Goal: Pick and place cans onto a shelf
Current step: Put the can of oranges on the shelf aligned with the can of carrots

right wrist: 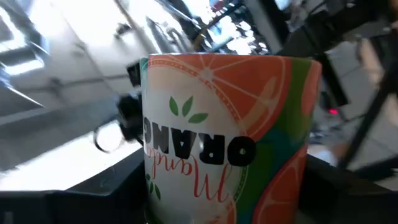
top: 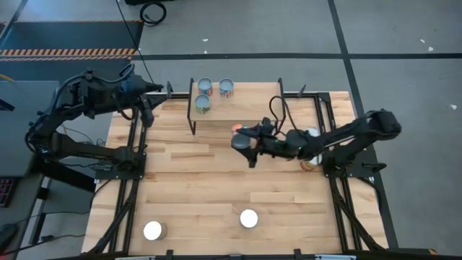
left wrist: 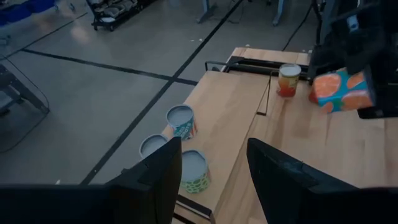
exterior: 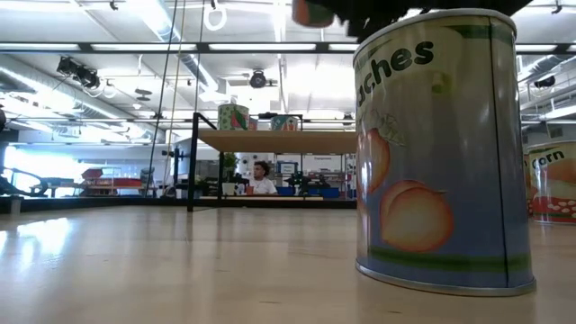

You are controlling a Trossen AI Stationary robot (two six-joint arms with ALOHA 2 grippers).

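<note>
My right gripper point(top: 242, 137) is shut on an orange-labelled mandarin can point(right wrist: 224, 143), held above the table's middle, just in front of the shelf point(top: 242, 110). The shelf is a light plank on black legs at the far middle of the table. Three cans point(top: 204, 87) point(top: 226, 88) point(top: 203, 105) stand on their bases on its left part. My left gripper point(left wrist: 211, 174) waits open, high at the far left beside the shelf, with nothing between its fingers. Other cans stand on the table: two white-lidded ones point(top: 152, 230) point(top: 249, 218) at the near edge and two point(top: 312, 133) under my right arm. My right gripper pinches the orange can's side wall point(right wrist: 155, 186) between its two fingers point(right wrist: 118, 193), one on each side of the label. The fingers come about level from the table's right. The can point(left wrist: 339, 90) is lifted clear of table and shelf, tipped toward its side.
In the low view a peaches can point(exterior: 441, 153) stands close in front, with a corn can point(exterior: 553, 180) behind it at the right. A person point(exterior: 261, 183) sits in the room beyond the shelf. Bare wood point(top: 195, 180) lies between the shelf and the near cans.
</note>
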